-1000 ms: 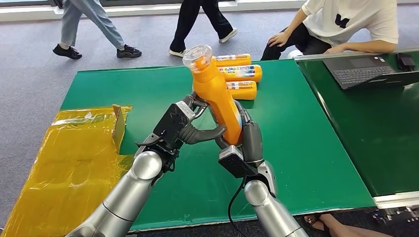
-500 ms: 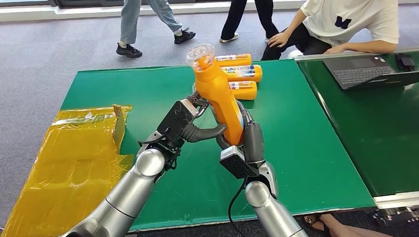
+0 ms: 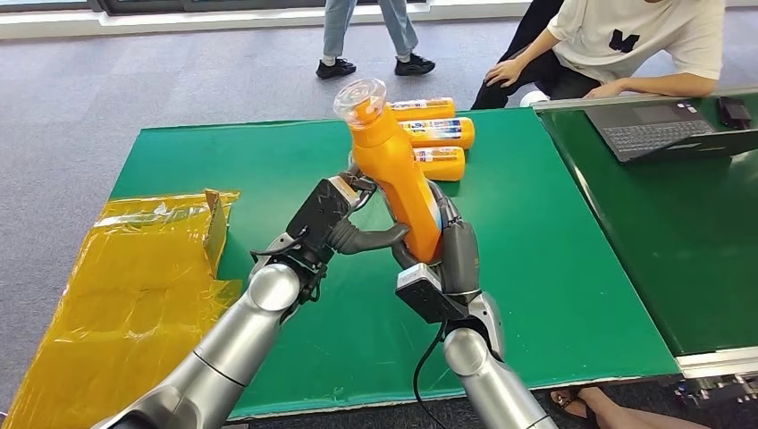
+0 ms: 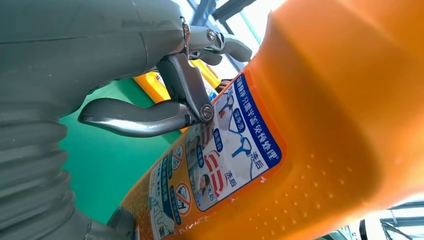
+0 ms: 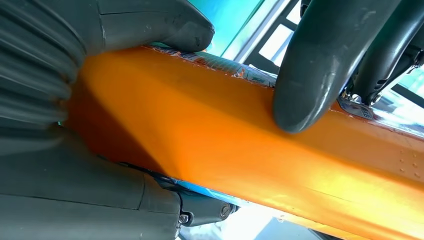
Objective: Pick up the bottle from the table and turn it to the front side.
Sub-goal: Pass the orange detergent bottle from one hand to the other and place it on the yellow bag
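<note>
Evidently mid-turn, the right robot hand (image 3: 447, 246) clasps the orange bottle (image 3: 393, 170) low on its body while the left robot hand (image 3: 335, 223) presses its side, holding it tilted above the green counter (image 3: 554, 259), so the label can be brought round.

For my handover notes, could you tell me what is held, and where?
The right hand grips the orange bottle by its lower body.

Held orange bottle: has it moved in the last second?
Barely. The held bottle stays lifted in the right hand; its cap sits about as near the three lying bottles as before.
</note>
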